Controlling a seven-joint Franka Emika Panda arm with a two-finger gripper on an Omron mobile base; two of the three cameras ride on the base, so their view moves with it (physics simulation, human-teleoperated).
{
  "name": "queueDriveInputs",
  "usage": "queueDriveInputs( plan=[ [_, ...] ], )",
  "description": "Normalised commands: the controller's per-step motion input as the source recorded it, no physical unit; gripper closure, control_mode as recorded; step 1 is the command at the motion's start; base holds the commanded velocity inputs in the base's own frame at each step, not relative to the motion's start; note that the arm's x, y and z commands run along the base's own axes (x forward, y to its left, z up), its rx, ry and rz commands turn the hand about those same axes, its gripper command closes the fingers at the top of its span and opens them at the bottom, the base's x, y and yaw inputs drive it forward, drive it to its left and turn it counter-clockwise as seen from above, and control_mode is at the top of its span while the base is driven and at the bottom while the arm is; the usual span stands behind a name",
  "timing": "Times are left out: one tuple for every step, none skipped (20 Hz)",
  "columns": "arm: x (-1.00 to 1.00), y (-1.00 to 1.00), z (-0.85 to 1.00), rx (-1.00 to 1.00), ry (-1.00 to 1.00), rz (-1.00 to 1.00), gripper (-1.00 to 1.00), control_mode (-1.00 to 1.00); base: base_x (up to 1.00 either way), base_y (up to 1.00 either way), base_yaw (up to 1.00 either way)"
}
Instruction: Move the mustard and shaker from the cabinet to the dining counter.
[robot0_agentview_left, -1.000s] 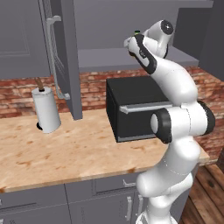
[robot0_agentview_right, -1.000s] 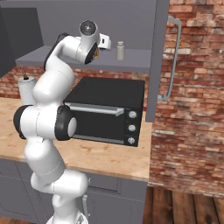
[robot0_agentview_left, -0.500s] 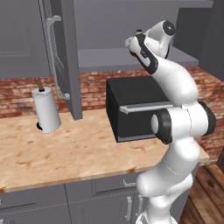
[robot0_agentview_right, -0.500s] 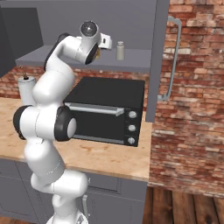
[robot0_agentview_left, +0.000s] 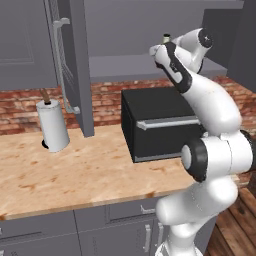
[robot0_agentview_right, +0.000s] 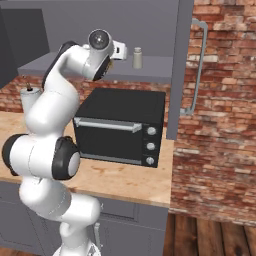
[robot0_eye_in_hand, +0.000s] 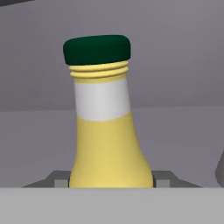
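Observation:
The mustard (robot0_eye_in_hand: 107, 144), a yellow bottle with a dark green cap, is held upright, lifted off the grey cabinet shelf (robot0_agentview_right: 150, 70). My gripper (robot0_eye_in_hand: 109, 181) is shut on its lower body, with a finger tip (robot0_eye_in_hand: 57, 178) pressed against each side. In the left base view the gripper (robot0_agentview_left: 162, 48) reaches into the cabinet, and the mustard's cap (robot0_agentview_left: 166, 36) pokes up behind the hand. The grey shaker (robot0_agentview_right: 137, 57) stands on the same shelf just right of the gripper (robot0_agentview_right: 120, 50), apart from it. The dining counter is out of view.
A black toaster oven (robot0_agentview_left: 160, 122) sits on the wood counter (robot0_agentview_left: 75, 175) directly under the shelf. A paper towel roll (robot0_agentview_left: 52, 125) stands at the left. Open cabinet doors (robot0_agentview_left: 75, 65) (robot0_agentview_right: 182, 60) hang on both sides of the arm.
The arm has drawn back a little at the cabinet shelf, its elbow lower. The mustard has moved with the gripper; the shaker stands where it stood.

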Motion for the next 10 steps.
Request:
queueDriveInputs(
  plan=[
    [-0.76, 0.1, 0.0, 0.0, -0.07, -0.03, 1.0, -1.0, 0.0, 0.0, 0.0],
    [-0.75, 0.1, 0.0, 0.01, -0.04, -0.04, 1.0, -1.0, 0.0, 0.0, 0.0],
    [-0.75, 0.09, 0.0, 0.05, -0.01, -0.05, 1.0, -1.0, 0.0, 0.0, 0.0],
    [-0.76, 0.1, 0.0, 0.07, 0.0, -0.07, 1.0, -1.0, 0.0, 0.0, 0.0],
    [-0.74, 0.1, 0.05, 0.1, 0.0, -0.08, 1.0, -1.0, 0.0, 0.0, 0.0],
    [-0.74, 0.1, 0.07, 0.09, 0.0, -0.08, 1.0, -1.0, 0.0, 0.0, 0.0],
    [-0.73, 0.1, 0.08, 0.08, 0.0, -0.08, 1.0, -1.0, 0.0, 0.0, 0.0],
    [-0.73, 0.1, 0.09, 0.07, 0.0, -0.07, 1.0, -1.0, 0.0, 0.0, 0.0],
    [-0.75, 0.11, 0.08, 0.05, 0.0, -0.07, 1.0, -1.0, 0.0, 0.0, 0.0],
    [-0.75, 0.11, 0.07, 0.05, 0.0, -0.08, 1.0, -1.0, 0.0, 0.0, 0.0]
  ],
)
